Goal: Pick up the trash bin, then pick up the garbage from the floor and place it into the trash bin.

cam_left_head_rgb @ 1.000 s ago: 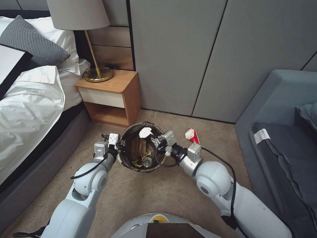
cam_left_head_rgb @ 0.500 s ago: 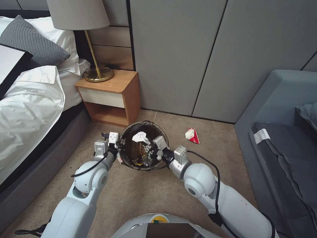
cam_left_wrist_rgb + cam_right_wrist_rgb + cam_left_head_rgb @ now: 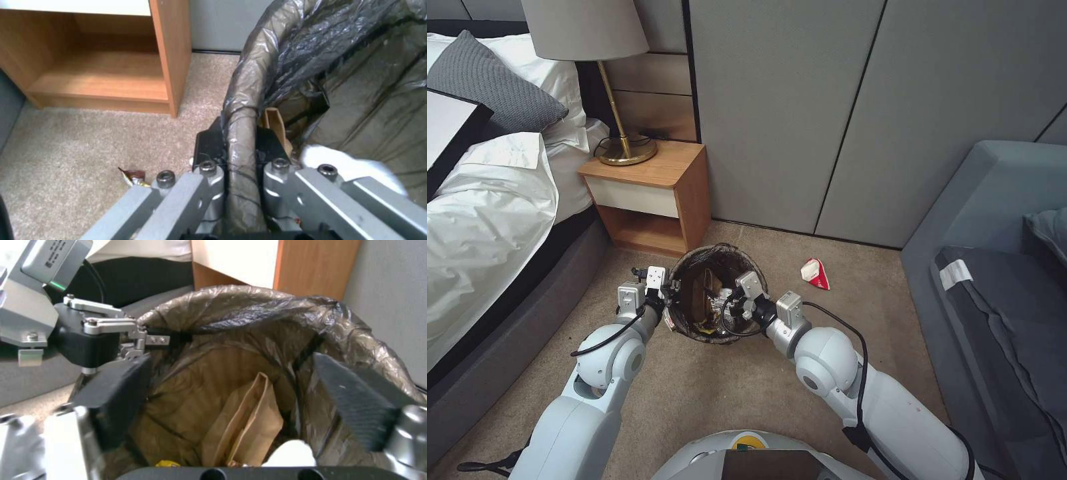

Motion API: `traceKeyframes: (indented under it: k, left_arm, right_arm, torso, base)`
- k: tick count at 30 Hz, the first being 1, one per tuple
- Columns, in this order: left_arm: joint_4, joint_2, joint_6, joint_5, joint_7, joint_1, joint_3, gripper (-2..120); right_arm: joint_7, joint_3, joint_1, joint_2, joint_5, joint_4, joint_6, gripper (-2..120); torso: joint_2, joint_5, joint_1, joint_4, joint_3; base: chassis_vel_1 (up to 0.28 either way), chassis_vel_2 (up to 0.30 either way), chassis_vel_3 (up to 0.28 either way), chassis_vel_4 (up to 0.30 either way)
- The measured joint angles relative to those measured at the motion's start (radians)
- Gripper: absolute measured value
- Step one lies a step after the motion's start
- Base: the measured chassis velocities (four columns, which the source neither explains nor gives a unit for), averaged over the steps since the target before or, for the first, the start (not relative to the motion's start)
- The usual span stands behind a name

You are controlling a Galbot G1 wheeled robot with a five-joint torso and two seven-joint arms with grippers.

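Note:
The trash bin (image 3: 710, 257), lined with a crinkled dark bag, hangs just above the carpet in front of me. My left gripper (image 3: 665, 301) is shut on its rim (image 3: 240, 126), one finger inside and one outside. My right gripper (image 3: 728, 298) sits over the bin's mouth, and in the right wrist view its fingers (image 3: 120, 396) stand wide apart and open. Inside the bin lie a tan paper bag (image 3: 249, 426), a crumpled white tissue (image 3: 351, 163) and a bit of yellow wrapper (image 3: 166, 463). On the floor, a red-and-white packet (image 3: 816, 273) lies to the right and a tiny red wrapper (image 3: 135, 176) near the bin.
A wooden nightstand (image 3: 650, 193) with a brass lamp (image 3: 624, 150) stands just behind the bin, against the grey wall. The bed (image 3: 487, 220) runs along the left and a grey sofa (image 3: 1000, 267) along the right. Open carpet lies between them.
My right gripper moved left over the bin with the white tissue, lowered and opened. The tissue now lies inside the bin. The left arm and the bin stayed put.

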Motion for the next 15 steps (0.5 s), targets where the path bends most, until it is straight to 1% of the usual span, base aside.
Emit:
traceKeyframes:
  k: [1, 2, 3, 4, 9, 15]
  left_arm:
    - [0.000, 0.001, 0.000, -0.001, 0.000, 0.000, 0.000, 5]
    - [0.000, 0.001, 0.000, -0.001, 0.000, 0.000, 0.000, 5]
    - [0.000, 0.001, 0.000, -0.001, 0.000, -0.001, 0.000, 5]
    - [0.000, 0.001, 0.000, -0.002, 0.000, -0.002, 0.000, 5]
    - [0.000, 0.001, 0.001, -0.002, 0.000, -0.006, 0.001, 5]
    - [0.006, -0.001, 0.001, -0.002, 0.000, -0.014, 0.003, 5]
  right_arm:
    - [0.001, 0.001, 0.002, 0.000, 0.000, -0.001, 0.000, 93]
    - [0.001, 0.001, 0.002, 0.000, 0.000, -0.001, 0.000, 93]
    - [0.001, 0.001, 0.003, 0.001, 0.000, -0.001, 0.000, 98]
    - [0.001, 0.003, 0.003, 0.002, 0.000, -0.001, 0.000, 99]
    - [0.002, 0.009, 0.006, 0.005, 0.001, 0.000, 0.000, 100]
    - [0.002, 0.043, 0.007, 0.012, 0.003, 0.010, 0.015, 100]
  torso:
    - [0.000, 0.0001, 0.000, 0.0000, 0.000]
    - [0.000, 0.0001, 0.000, 0.0000, 0.000]
    - [0.000, 0.0001, 0.000, 0.0000, 0.000]
    - [0.000, 0.0001, 0.000, -0.0001, 0.000]
    - [0.000, 0.0001, 0.000, 0.0000, 0.000]
    - [0.000, 0.0001, 0.000, 0.0000, 0.000]
  base:
    - [0.000, 0.000, 0.000, 0.000]
    - [0.000, 0.000, 0.000, 0.000]
    - [0.000, 0.000, 0.000, 0.000]
    - [0.000, 0.000, 0.000, 0.000]
    - [0.000, 0.000, 0.000, 0.000]
    - [0.000, 0.000, 0.000, 0.000]
